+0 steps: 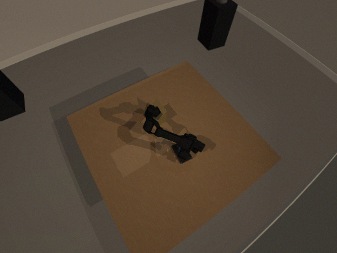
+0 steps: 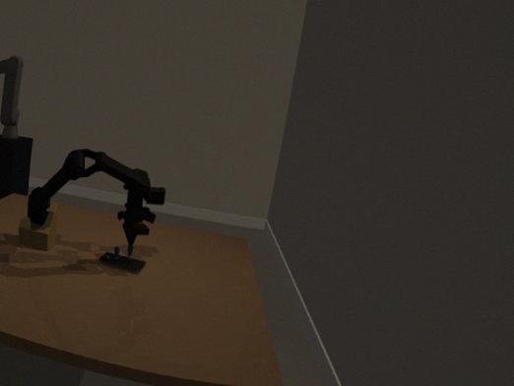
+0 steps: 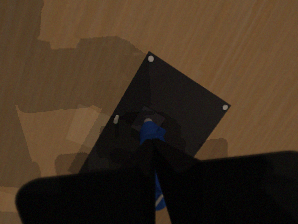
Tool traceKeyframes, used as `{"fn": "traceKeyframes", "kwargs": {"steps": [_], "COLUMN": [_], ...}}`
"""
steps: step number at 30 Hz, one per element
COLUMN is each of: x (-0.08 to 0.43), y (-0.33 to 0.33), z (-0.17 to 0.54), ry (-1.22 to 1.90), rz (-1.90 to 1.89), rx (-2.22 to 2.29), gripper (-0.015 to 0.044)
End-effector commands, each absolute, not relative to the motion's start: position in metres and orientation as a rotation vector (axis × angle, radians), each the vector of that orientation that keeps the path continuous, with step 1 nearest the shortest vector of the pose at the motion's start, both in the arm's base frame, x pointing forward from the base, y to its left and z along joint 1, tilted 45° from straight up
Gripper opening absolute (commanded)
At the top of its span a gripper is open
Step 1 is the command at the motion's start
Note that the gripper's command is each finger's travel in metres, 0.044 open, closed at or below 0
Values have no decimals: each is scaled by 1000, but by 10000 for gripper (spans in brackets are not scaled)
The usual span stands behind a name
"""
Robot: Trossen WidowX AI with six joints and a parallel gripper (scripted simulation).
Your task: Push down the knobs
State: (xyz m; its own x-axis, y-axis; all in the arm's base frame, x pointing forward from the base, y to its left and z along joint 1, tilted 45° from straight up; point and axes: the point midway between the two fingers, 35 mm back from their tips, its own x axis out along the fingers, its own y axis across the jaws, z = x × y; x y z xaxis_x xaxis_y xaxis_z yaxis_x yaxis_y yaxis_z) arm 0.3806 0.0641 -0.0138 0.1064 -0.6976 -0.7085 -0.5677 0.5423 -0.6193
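The dark circuit board (image 2: 136,266) (image 3: 187,105) stands on the table, with pale spots at its corners. Two blue knobs stand up from it. The one nearer the arm's base (image 2: 117,251) is free of the gripper; in the top view a bit of blue (image 1: 179,148) shows on the board. The other knob (image 2: 130,250) (image 3: 151,131) is right under my gripper's tips. My gripper (image 2: 131,243) (image 3: 152,145) is shut with nothing between its fingers, pointing down at that knob's top. Whether the tips touch it, and how far each knob sits above its potentiometer, is too dark and small to tell.
The arm's yellowish base block (image 2: 36,235) stands on the wooden table (image 1: 213,193) (image 2: 197,305). The arm (image 1: 169,135) (image 2: 118,169) reaches over from it. Dark pedestals (image 1: 216,26) (image 2: 15,164) stand beyond the table. Arm shadows fall across the table beside the board.
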Motion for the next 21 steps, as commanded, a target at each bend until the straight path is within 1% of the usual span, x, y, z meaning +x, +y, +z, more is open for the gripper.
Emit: {"fn": "traceKeyframes", "kwargs": {"steps": [1,21], "x": [382,382], "y": [60,58], "z": [-16,-17], "ry": [1564,1564], "rz": [-136,-136], "rx": [-1113,-1113], "gripper": [0,0]}}
